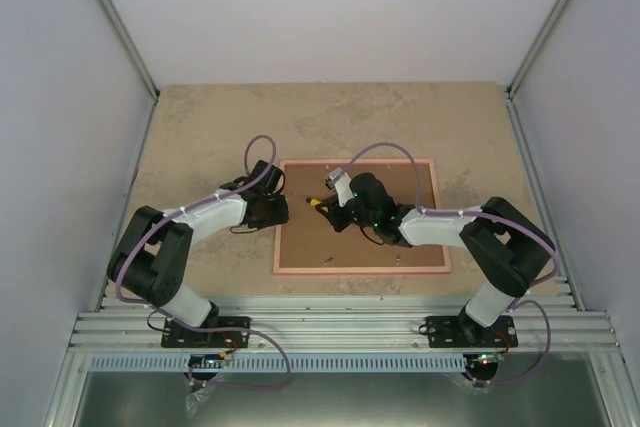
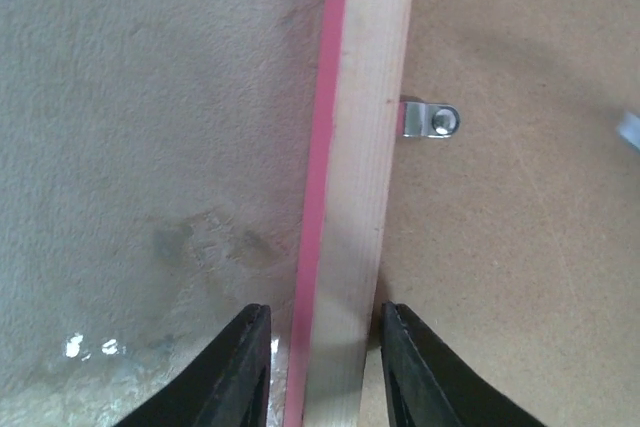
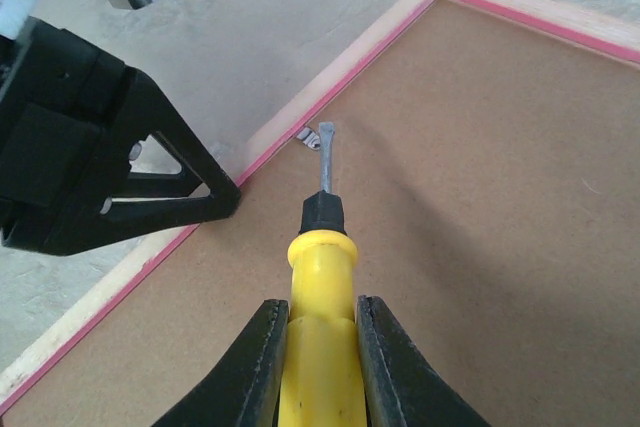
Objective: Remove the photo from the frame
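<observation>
Your left gripper (image 2: 325,323) has its fingers apart, straddling the left rail of the frame (image 1: 360,269), with a sliver of table (image 1: 200,127) showing beside one finger. The frame lies flat, brown backing board (image 1: 330,242) up, so the photo is hidden. A metal clip (image 2: 430,120) sits on that rail. Your right gripper (image 3: 320,309) is clamped on a yellow-handled screwdriver (image 3: 322,262), with its tip still short of the clip.

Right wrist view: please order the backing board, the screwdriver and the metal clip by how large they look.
1. backing board
2. screwdriver, enlarged by nearness to the camera
3. metal clip, clearly smallest
</observation>
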You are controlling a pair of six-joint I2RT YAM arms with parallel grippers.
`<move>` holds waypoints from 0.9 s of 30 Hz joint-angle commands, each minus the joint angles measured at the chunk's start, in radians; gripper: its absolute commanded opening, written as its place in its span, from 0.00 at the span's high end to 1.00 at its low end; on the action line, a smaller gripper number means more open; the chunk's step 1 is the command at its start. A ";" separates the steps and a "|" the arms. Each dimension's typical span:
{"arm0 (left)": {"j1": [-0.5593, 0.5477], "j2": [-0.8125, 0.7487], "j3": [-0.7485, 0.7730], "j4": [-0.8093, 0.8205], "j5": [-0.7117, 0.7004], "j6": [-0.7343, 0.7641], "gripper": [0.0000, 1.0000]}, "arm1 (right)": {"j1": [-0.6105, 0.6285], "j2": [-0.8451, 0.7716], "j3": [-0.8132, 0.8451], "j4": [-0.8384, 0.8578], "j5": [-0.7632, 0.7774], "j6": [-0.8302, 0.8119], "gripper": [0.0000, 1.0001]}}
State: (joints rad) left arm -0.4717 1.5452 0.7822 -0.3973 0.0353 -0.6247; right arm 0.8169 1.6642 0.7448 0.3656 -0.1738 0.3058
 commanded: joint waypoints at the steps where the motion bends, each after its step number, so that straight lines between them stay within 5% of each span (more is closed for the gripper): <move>1: -0.003 0.013 0.018 -0.007 -0.006 0.025 0.71 | 0.006 0.060 0.066 -0.018 -0.029 -0.016 1.00; 11: -0.005 0.003 -0.004 0.001 0.020 0.031 0.85 | 0.006 0.154 0.164 -0.057 -0.044 -0.025 1.00; 27: -0.004 -0.005 -0.011 0.008 0.027 0.032 0.86 | 0.007 0.198 0.225 -0.156 -0.073 -0.071 0.99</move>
State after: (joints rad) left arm -0.4732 1.5455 0.7845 -0.3927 0.0467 -0.5793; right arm 0.8169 1.8431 0.9451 0.2440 -0.2192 0.2684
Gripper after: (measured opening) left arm 0.166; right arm 0.175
